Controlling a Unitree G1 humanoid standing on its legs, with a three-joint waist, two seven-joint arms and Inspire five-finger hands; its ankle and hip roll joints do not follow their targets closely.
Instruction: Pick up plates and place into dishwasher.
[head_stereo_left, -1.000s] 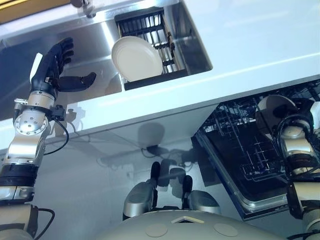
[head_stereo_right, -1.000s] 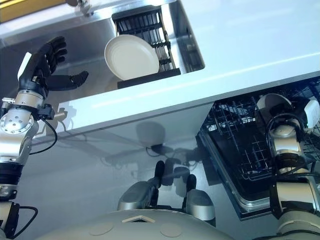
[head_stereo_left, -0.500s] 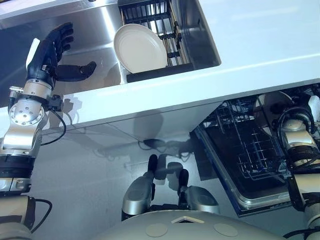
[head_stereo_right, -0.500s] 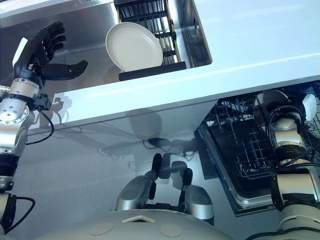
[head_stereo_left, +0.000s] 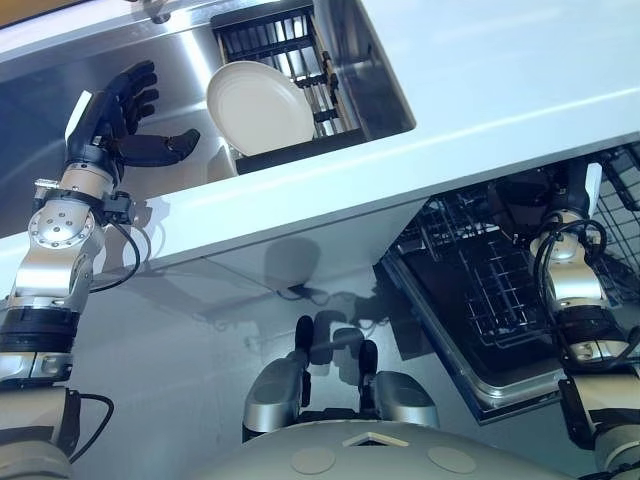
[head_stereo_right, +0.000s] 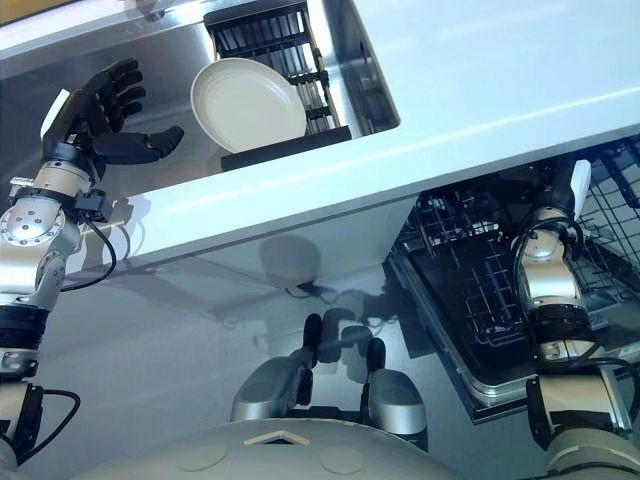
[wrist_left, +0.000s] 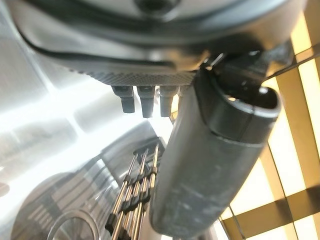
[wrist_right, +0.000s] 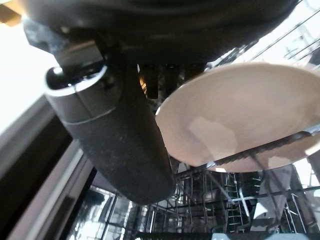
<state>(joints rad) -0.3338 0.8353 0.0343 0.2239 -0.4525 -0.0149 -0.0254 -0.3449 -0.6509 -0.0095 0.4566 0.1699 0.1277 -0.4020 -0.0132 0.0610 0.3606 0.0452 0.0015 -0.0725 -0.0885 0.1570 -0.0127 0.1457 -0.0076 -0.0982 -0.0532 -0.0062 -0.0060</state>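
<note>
Right hand (wrist_right: 150, 25) is down in the dishwasher rack (head_stereo_left: 470, 290). Its thumb (wrist_right: 117, 140) is straight and its fingers (wrist_right: 152, 80) hang relaxed, open and holding nothing. Just past the thumb tip, a cream plate (wrist_right: 240, 115) stands on edge among the rack's wires, and one wire crosses its lower rim. Whether thumb and rim touch, I cannot tell. More wire tines spread out beyond that.

Over to the left hand (head_stereo_left: 112, 112). It is raised over the steel sink (head_stereo_left: 180, 80), wide open, with its fingers fanned and its thumb (head_stereo_left: 160, 148) stuck out sideways, holding nothing. Off the thumb's tip, clear of it, a white plate (head_stereo_left: 258, 108) leans upright in a black dish rack (head_stereo_left: 290, 45) at the sink's far end. In its own wrist view the fingertips (wrist_left: 142, 102) point at those rack bars, with the plate's rim low beyond them.

Between the two hands runs the pale counter (head_stereo_left: 480, 70). The sink is sunk into it on the left hand's side, and the dishwasher rack is pulled out below its edge on the right hand's side.
</note>
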